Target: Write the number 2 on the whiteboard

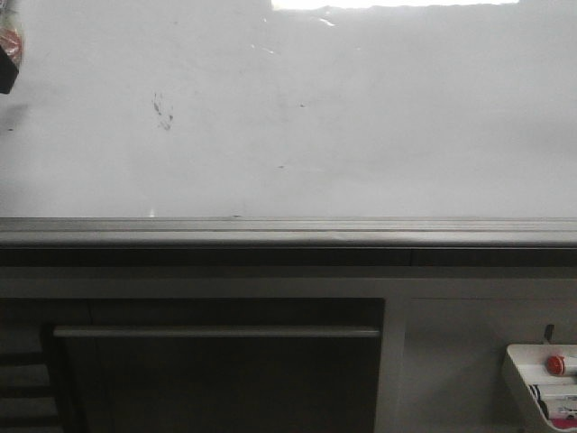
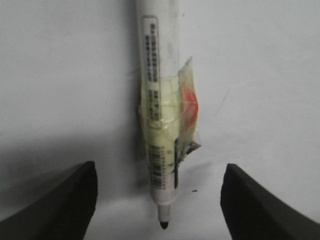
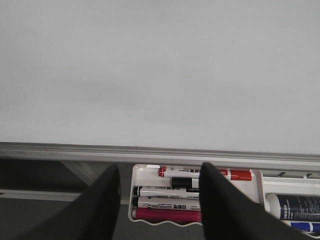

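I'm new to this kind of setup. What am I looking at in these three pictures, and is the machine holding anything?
This is a robot with two arms. The front view looks forward at a whiteboard with a grey rail along its bottom edge. The board shows only a faint smudge; no number is written on it. The other two pictures come from cameras on the wrists. The left hand has a black-tipped marker, wrapped in tape, between its fingers. The fingers stand wide apart and do not touch it, so it seems to be fixed to the hand. The right hand is open and holds nothing. It faces a white tray of markers below the rail.
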Available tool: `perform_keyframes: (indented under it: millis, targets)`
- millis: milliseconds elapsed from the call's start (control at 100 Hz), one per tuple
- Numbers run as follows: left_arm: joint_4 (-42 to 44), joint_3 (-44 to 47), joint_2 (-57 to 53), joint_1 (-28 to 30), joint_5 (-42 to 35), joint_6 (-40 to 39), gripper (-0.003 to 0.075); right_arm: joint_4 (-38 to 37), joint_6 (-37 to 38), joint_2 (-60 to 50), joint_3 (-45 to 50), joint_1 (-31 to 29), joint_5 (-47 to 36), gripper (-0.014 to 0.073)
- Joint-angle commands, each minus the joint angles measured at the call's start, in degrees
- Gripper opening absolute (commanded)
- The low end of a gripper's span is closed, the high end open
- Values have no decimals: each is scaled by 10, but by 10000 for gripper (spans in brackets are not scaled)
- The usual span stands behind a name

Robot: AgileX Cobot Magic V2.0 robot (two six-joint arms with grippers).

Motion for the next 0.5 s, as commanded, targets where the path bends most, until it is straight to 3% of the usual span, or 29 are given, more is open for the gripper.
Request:
perform_keyframes:
  millis: [0,130,370,490]
  targets:
    - [-3,-29,7,-5,-40,1,484,-1,-5,2,-20,-4,-40,322]
    - [-3,-36,13,-5,-39,1,446,-1,-5,2,-20,-4,-38,322]
    - [-3,-36,13,-5,-47,1,204,-1,-5,2,-20,-4,-38,322]
    - [-3,-36,13,-5,-44,1,130,-1,-5,2,-20,-4,-38,322]
